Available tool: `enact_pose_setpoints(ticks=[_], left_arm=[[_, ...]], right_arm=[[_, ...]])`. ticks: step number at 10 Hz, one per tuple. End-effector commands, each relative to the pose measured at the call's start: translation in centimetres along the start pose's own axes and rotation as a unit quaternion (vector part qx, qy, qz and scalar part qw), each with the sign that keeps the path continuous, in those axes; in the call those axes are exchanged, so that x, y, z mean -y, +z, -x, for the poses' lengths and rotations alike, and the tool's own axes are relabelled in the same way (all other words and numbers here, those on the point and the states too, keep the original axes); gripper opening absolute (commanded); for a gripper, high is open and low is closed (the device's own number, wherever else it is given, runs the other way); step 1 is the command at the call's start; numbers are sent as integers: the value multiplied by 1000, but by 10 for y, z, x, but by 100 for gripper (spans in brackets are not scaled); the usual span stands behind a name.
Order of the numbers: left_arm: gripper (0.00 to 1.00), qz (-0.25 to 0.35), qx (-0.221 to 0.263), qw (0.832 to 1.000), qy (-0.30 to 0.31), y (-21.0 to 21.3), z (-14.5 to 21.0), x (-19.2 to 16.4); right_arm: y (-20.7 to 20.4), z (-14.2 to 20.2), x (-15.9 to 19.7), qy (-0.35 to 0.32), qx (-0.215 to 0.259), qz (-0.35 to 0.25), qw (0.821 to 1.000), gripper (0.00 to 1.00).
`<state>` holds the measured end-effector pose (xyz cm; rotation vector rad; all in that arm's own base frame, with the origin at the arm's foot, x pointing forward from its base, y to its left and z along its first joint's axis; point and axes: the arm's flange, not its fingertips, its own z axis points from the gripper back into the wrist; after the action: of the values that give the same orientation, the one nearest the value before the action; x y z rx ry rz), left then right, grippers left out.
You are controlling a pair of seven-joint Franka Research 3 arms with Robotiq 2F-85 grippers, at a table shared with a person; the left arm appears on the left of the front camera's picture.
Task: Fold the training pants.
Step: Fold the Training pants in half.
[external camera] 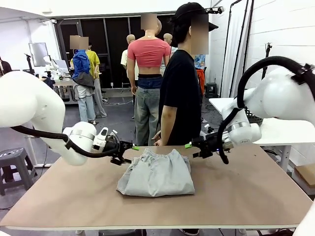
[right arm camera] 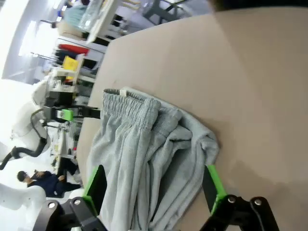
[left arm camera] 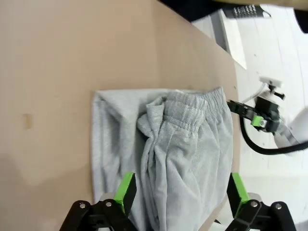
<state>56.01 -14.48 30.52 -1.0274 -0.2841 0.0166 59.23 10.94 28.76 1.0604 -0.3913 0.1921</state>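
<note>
The light grey training pants lie folded in a bundle at the middle of the brown table, with the gathered waistband at the far side. My left gripper hovers open just left of the waistband, holding nothing. My right gripper hovers open just right of the waistband, also holding nothing. In the left wrist view the pants lie beyond my green-padded fingers, and the right gripper shows past them. From the right wrist camera, the pants lie between the spread fingers.
A person in a black shirt stands at the table's far edge, right behind the pants. A white table stands at the right. Bare brown tabletop surrounds the pants.
</note>
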Motion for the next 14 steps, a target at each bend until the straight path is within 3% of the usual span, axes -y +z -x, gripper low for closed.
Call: enact_pose_setpoints(ticks=[1,3,4,14], left_arm=[[100,-24,28,999,-19,31,18,25],[100,9,70,996,-62,51,36,37],[100,-17,33,999,-20,37,10,26],[100,-17,33,999,-20,37,10,26]], right_arm=[[31,11,-38,30,25,44,998,100],[41,19,-59,74,56,51,994,100],[39,-2,-38,33,27,32,999,100],[39,-2,-38,33,27,32,999,100]])
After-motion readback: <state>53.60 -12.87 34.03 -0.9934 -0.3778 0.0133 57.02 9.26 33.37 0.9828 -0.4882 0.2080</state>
